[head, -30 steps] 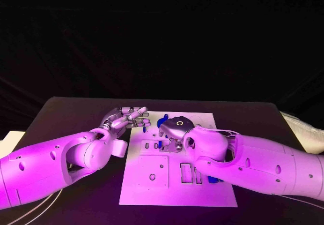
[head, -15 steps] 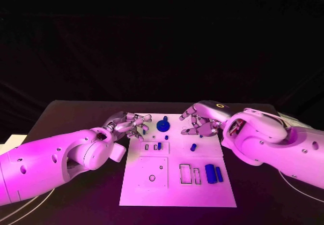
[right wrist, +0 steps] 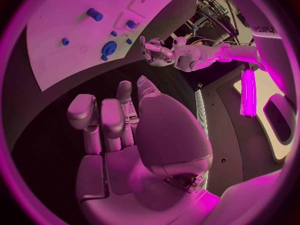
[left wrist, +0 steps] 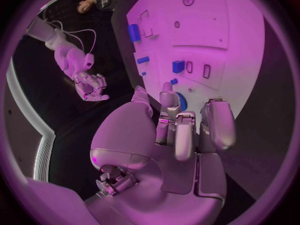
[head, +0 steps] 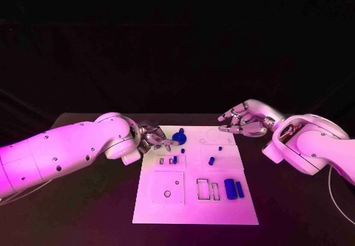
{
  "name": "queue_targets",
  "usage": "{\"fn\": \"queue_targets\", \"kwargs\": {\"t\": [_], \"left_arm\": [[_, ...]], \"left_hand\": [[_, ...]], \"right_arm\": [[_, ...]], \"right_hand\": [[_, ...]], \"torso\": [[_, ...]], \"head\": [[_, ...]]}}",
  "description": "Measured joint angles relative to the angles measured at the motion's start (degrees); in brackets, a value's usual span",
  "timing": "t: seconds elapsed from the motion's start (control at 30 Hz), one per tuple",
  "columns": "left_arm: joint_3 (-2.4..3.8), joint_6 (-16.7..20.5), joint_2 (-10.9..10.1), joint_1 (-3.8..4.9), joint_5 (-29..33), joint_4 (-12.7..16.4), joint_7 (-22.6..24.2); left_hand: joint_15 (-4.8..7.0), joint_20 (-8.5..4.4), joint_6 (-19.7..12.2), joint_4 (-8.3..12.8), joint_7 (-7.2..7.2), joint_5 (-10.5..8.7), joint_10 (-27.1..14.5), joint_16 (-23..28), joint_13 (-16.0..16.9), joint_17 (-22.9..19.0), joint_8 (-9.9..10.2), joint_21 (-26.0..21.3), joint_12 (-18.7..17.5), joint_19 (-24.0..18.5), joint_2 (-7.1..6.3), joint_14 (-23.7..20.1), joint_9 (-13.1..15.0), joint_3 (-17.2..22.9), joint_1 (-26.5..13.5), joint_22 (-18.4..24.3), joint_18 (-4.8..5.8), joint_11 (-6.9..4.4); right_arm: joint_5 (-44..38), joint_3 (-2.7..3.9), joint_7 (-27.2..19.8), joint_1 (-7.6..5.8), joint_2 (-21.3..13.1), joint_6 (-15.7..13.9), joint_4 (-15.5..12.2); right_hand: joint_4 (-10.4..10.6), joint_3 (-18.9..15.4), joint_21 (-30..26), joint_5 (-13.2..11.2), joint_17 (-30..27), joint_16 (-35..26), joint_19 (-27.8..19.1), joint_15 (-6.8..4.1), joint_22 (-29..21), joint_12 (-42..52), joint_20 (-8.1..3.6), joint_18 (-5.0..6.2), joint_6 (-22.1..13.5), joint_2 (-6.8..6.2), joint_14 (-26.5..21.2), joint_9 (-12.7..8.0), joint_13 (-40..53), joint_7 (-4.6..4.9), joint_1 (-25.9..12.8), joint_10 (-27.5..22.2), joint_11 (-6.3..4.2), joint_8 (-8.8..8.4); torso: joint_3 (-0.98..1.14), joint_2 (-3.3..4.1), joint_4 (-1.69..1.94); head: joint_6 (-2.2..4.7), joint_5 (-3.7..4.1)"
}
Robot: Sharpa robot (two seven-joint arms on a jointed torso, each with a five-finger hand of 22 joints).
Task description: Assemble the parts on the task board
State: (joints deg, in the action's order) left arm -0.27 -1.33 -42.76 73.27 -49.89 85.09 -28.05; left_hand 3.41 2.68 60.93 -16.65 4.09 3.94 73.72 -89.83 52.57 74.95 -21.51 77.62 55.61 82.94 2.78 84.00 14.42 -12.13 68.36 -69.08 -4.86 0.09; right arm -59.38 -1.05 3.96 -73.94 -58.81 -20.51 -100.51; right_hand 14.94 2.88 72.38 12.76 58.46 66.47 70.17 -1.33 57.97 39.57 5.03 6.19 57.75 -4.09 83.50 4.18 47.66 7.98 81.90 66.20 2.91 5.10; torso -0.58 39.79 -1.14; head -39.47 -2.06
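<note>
The white task board [head: 196, 210] lies in the middle of the black table. A blue round part [head: 179, 137] stands near its far left corner. My left hand [head: 154, 138] hovers at the board's left edge with its fingers curled in and its tips just beside that round part [left wrist: 182, 101]; nothing is in it. My right hand [head: 244, 120] hangs past the board's far right corner, loosely spread, holding nothing [right wrist: 119, 120]. Two blue cylinders [head: 230, 189] lie side by side on the board's right half. A short blue piece [head: 212, 161] lies mid-board.
A small blue peg [head: 219, 148] stands on the right half, and a small blue piece [head: 174, 160] stands beside the slots on the left. Rectangular cut-outs [head: 202, 189] mark the near part of the board. Bare black table surrounds the board.
My right hand has lifted off the board's middle and swung to beyond the far right corner. My left hand has curled its fingers and moved toward the blue round part.
</note>
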Motion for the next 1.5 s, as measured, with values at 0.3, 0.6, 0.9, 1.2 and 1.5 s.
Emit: {"fn": "queue_targets", "kwargs": {"t": [0.3,0.6,0.9,1.2,1.5], "left_arm": [[-0.48,-7.64,7.22,0.81,-7.94,-6.57,-6.21],[-0.99,-11.26,11.04,0.86,-10.88,-10.36,-8.19],[-1.14,-13.27,12.65,0.85,-11.93,-11.63,-8.99],[-1.16,-14.77,13.01,0.85,-12.30,-11.91,-9.34],[-1.17,-15.82,13.32,0.85,-12.44,-12.10,-9.50]], "left_hand": [[0.38,-0.62,-0.97,0.02,-0.96,-1.00,1.12,0.00,6.75,-0.01,-5.44,2.93,6.32,0.61,0.24,-0.02,5.22,-2.62,-1.89,-4.64,0.87,-0.72],[0.79,-0.82,-2.31,-0.02,-1.07,-1.00,1.33,0.00,8.01,-0.01,-7.41,3.55,7.30,0.81,0.46,-0.03,7.69,-3.45,-2.11,-5.62,0.87,-0.92],[0.79,-0.82,-2.64,0.07,-1.13,-1.00,1.53,0.00,8.58,-0.02,-8.23,3.81,7.83,0.81,0.68,-0.03,8.86,-3.97,-2.33,-5.87,0.86,-1.12],[0.79,-0.82,-3.34,0.24,-1.27,-1.00,1.53,0.00,8.79,-0.03,-9.19,3.81,7.86,0.81,1.14,-0.03,10.02,-4.14,-1.87,-5.87,0.86,-1.12],[0.79,-0.82,-3.67,0.24,-1.35,-1.00,1.52,0.00,8.87,-0.03,-9.51,4.04,7.86,0.81,1.76,-0.03,10.75,-4.14,-1.25,-5.86,0.86,-1.12]], "right_arm": [[3.27,-0.20,-0.86,-0.03,0.57,-1.03,0.87],[3.93,-0.25,-0.91,-0.04,1.09,-1.14,1.21],[3.95,-0.31,-0.76,-0.04,1.71,-1.02,1.62],[3.86,-0.34,-0.58,-0.04,2.01,-0.70,1.84],[2.71,-0.35,-0.29,-0.03,2.38,-0.12,1.98]], "right_hand": [[0.00,0.00,-0.70,0.33,-0.61,-0.80,-0.21,0.00,-0.93,-0.19,-0.21,-0.01,0.00,0.30,0.00,-0.06,-0.73,0.00,0.30,-0.31,-0.16,-0.01],[0.00,0.00,-0.70,0.33,-0.81,-1.11,-0.20,0.00,-1.13,-0.19,-0.20,-0.01,-0.01,0.30,0.00,-0.06,-0.81,-0.01,0.30,-0.31,-0.16,-0.01],[0.00,-0.01,-1.03,0.56,-0.91,-1.11,-0.20,0.00,-1.29,-0.19,-0.20,-0.01,-0.01,0.30,0.00,-0.06,-0.88,-0.01,0.30,-0.31,-0.16,-0.02],[0.00,-0.01,-1.03,0.76,-1.03,-1.34,-0.20,0.00,-1.44,-0.43,-0.20,-0.01,-0.02,0.30,0.00,-0.06,-0.94,-0.02,0.30,-0.30,-0.16,-0.02],[0.00,-0.01,-1.25,1.00,-1.46,-1.78,-0.20,0.00,-1.59,-0.43,-0.20,-0.01,-0.02,0.30,0.00,-0.06,-1.10,-0.02,0.30,-0.28,-0.14,-0.02]], "torso": [[0.14,-0.12,-0.05],[0.03,-0.04,-0.13],[0.07,-0.03,-0.09],[0.10,-0.03,-0.05],[0.13,-0.01,-0.05]], "head": [[-0.17,-0.27],[-0.45,-0.38],[-0.91,-0.30],[-1.15,-0.30],[-1.25,-0.30]]}}
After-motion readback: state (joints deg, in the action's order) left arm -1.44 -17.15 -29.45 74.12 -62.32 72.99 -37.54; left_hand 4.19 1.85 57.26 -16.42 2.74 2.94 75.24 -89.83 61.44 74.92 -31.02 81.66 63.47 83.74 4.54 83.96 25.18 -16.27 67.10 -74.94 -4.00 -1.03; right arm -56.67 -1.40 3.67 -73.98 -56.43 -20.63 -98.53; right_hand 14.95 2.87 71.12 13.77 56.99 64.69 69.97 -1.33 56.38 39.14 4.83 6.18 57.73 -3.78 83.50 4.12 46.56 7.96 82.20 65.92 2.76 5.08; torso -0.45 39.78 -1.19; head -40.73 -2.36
